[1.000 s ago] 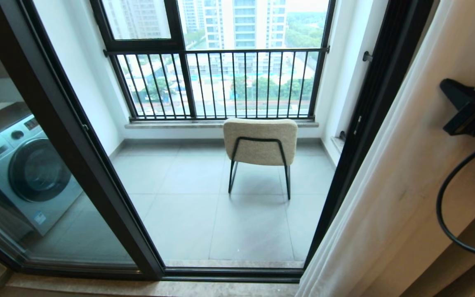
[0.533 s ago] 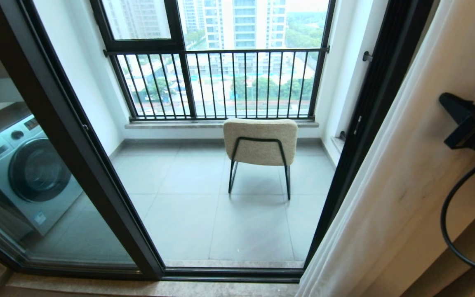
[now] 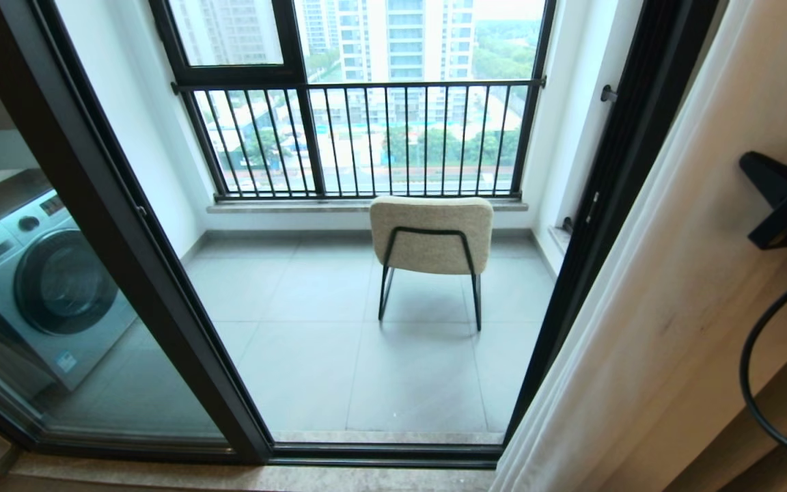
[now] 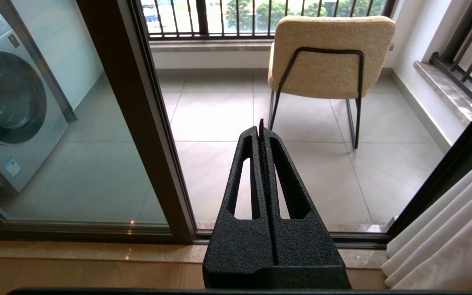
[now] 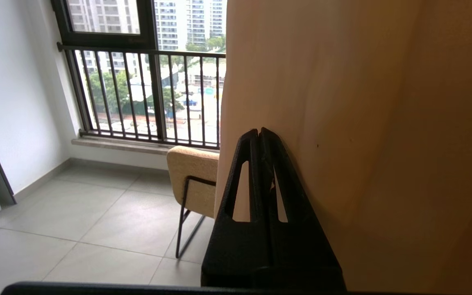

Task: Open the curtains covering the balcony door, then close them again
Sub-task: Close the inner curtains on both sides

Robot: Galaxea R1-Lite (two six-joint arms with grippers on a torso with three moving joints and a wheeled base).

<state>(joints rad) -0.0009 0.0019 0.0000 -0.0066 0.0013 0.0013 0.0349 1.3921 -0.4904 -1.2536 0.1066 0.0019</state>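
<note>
Inspector: Curtains (image 3: pixel 646 287) bunched at the door (image 3: pixel 591 225) frame's right edge; opening done, closing outstanding.
Clerk: Grippers?
Inspector: Right gripper (image 5: pixel 259 133) pressed together beside the fabric, pinching nothing; left gripper (image 4: pixel 260 127) likewise.

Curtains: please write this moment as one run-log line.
curtains: bunched at right | balcony door: uncovered | right gripper: shut, beside curtains | left gripper: shut, idle

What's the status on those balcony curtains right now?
Both tools shut, empty; right tool against the curtains, left tool low. Curtains bunched right, balcony door uncovered. Nothing blocking.
</note>
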